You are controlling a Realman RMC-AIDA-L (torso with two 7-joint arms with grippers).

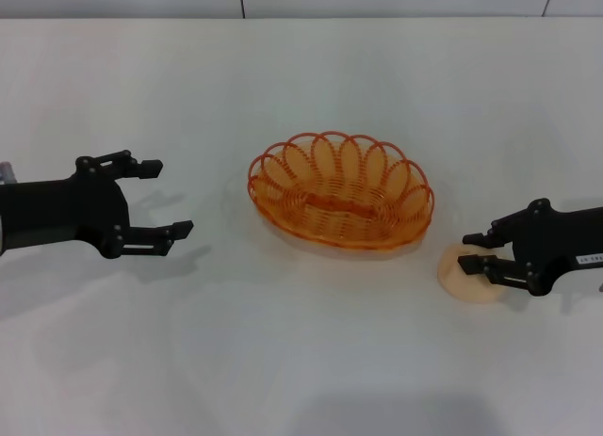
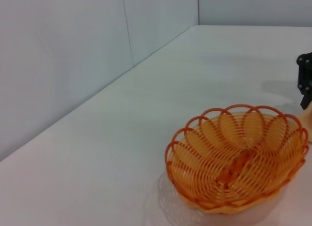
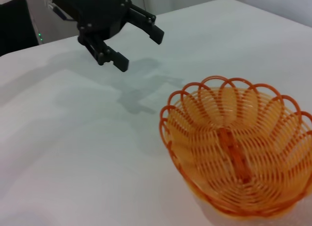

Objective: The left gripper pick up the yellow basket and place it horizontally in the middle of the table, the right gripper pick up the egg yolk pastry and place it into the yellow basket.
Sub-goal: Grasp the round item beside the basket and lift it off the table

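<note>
The yellow basket (image 1: 341, 189) lies lengthwise across the middle of the table (image 1: 301, 370), empty; it also shows in the left wrist view (image 2: 239, 157) and the right wrist view (image 3: 234, 148). My left gripper (image 1: 168, 199) is open and empty, well to the left of the basket; the right wrist view shows it too (image 3: 140, 50). The egg yolk pastry (image 1: 467, 280) rests on the table to the right of the basket. My right gripper (image 1: 471, 251) sits over the pastry's far side with its fingers a little apart, partly covering it.
A pale wall (image 2: 63, 55) runs along the table's far edge. Bare tabletop lies in front of the basket and between it and each gripper.
</note>
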